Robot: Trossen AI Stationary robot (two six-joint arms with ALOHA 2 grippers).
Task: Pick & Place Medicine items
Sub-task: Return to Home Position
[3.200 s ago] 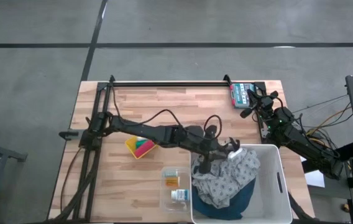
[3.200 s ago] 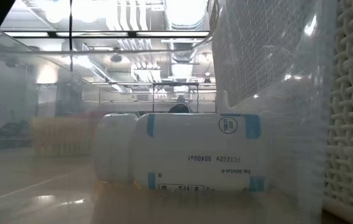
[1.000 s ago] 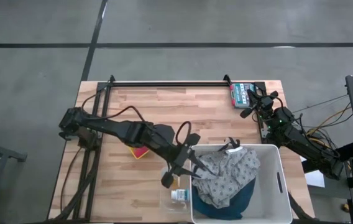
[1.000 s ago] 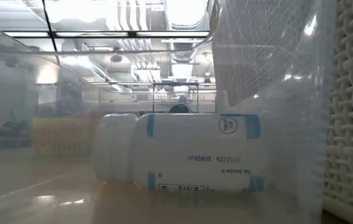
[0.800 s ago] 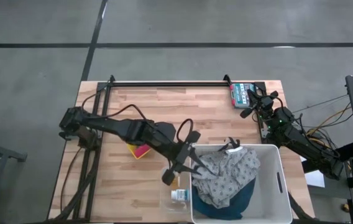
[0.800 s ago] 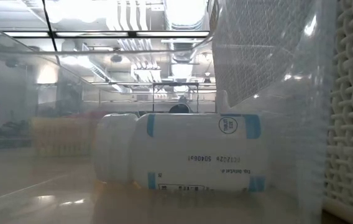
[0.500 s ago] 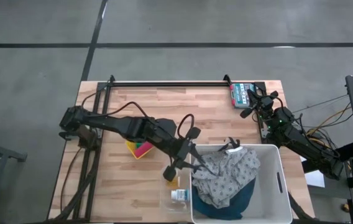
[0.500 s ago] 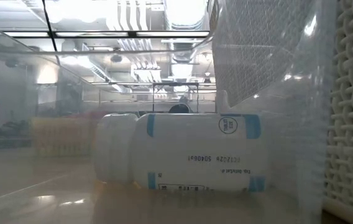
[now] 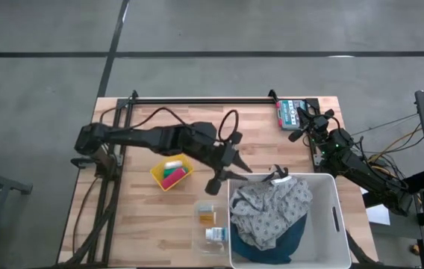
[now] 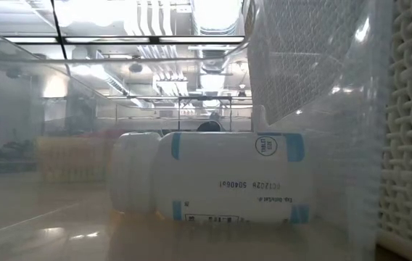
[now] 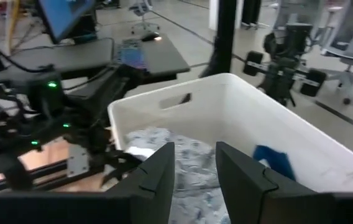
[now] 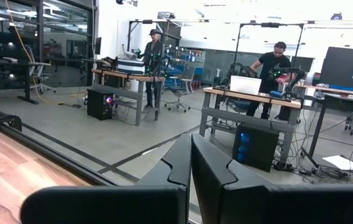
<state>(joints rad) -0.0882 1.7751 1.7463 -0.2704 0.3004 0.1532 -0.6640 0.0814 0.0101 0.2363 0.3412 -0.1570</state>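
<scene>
With the left arm stretched across the table (image 9: pixel 152 224), I see its gripper (image 9: pixel 225 176) hanging between the yellow tray (image 9: pixel 158 176) and a corner of the white bin (image 9: pixel 328 202). Its fingers (image 11: pixel 163 177) stand apart with nothing between them. Through its wrist camera I look into that bin at a patterned cloth (image 11: pixel 158 146) and a blue cloth (image 11: pixel 270 155).

Both medicine items lie in the clear bin (image 9: pixel 199 240), which sits just beside the white bin. The orange item (image 9: pixel 207 216) is at the end nearer the gripper and the white-blue bottle (image 9: pixel 213 235) at the other end. From table height I see that bottle lying on its side.

My right gripper (image 9: pixel 300 121) waits at the table's back right corner, close to a teal box (image 9: pixel 288 112). Its fingers are pressed together, holding nothing.
</scene>
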